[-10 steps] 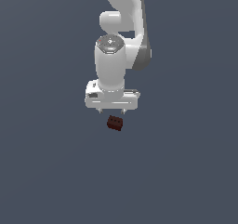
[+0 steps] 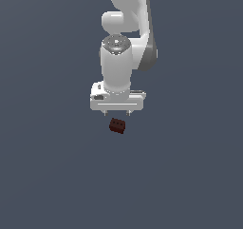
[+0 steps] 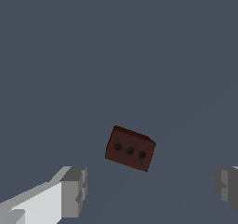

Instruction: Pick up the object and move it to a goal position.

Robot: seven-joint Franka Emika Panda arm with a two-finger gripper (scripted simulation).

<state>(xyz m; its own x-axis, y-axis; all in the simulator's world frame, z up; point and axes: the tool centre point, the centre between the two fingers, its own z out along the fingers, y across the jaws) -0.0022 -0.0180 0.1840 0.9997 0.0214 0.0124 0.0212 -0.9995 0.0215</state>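
Note:
The object is a small dark maroon block [image 2: 117, 126] with three tiny dark dots on one face. It lies on the grey surface just below my white gripper [image 2: 116, 113] in the exterior view. In the wrist view the block [image 3: 129, 148] lies tilted, ahead of the two fingertips and between their lines. One finger [image 3: 74, 190] and the other [image 3: 226, 186] stand wide apart. The gripper is open and holds nothing. The block is narrower than the gap.
The flat dark grey surface [image 2: 52, 166] spreads all around. The white arm [image 2: 126, 28] rises above the gripper. No other objects show.
The arm and block stand in nearly the same places as half a second ago. Only the arm has shifted slightly to the right.

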